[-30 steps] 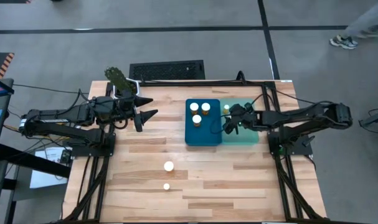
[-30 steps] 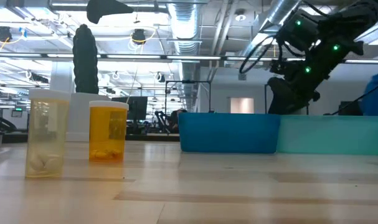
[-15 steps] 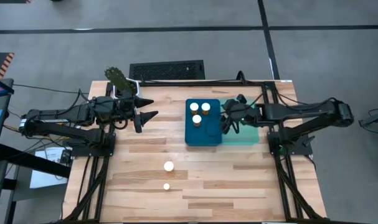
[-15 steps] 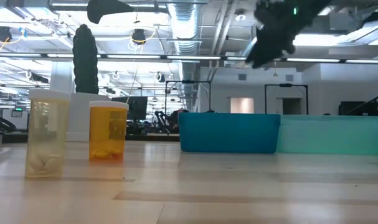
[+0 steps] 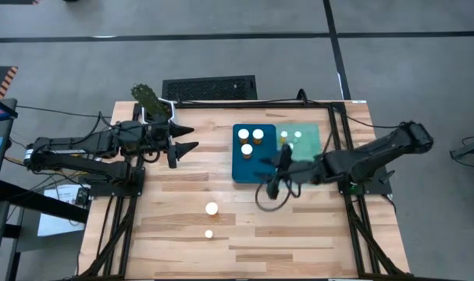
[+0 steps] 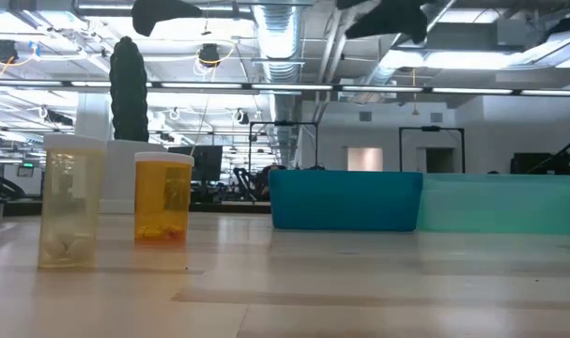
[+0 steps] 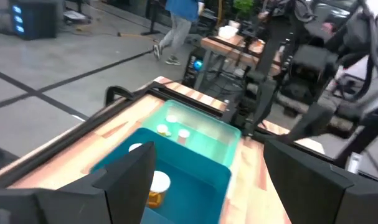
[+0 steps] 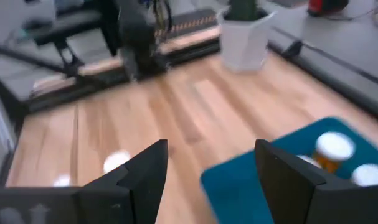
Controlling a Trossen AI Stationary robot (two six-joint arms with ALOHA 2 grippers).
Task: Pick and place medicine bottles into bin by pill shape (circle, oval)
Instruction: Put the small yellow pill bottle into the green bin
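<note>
High view: the right gripper (image 5: 272, 190) is seen above the near right part of the dark blue bin (image 5: 254, 170). In the right wrist view its 2 fingers (image 8: 145, 177) are spread wide with nothing between them. The left gripper (image 5: 183, 144) hangs over the far left part of the desk, well apart from the bins, its fingers also parted and empty.

3 bottles (image 5: 251, 139) stand in the dark blue bin, and 3 white caps (image 5: 290, 136) are visible in the light green bin (image 5: 307, 152) beside it. 2 bottles are left on the open desk: a wider one (image 5: 212, 208) and a narrower one (image 5: 209, 233), close to each other. In the low view 1 looks pale (image 6: 70, 201) and 1 amber (image 6: 162, 198).

Several risks are judged from here. Because the 2 bottles stand near each other, 1 could be knocked over by an outer finger while the other is approached. A grasp taken too high on the round cap could slip. The pills inside can barely be made out, so the shape could be misjudged and the wrong bin chosen. On release, a bottle could be set on an earlier cap and tip.
</note>
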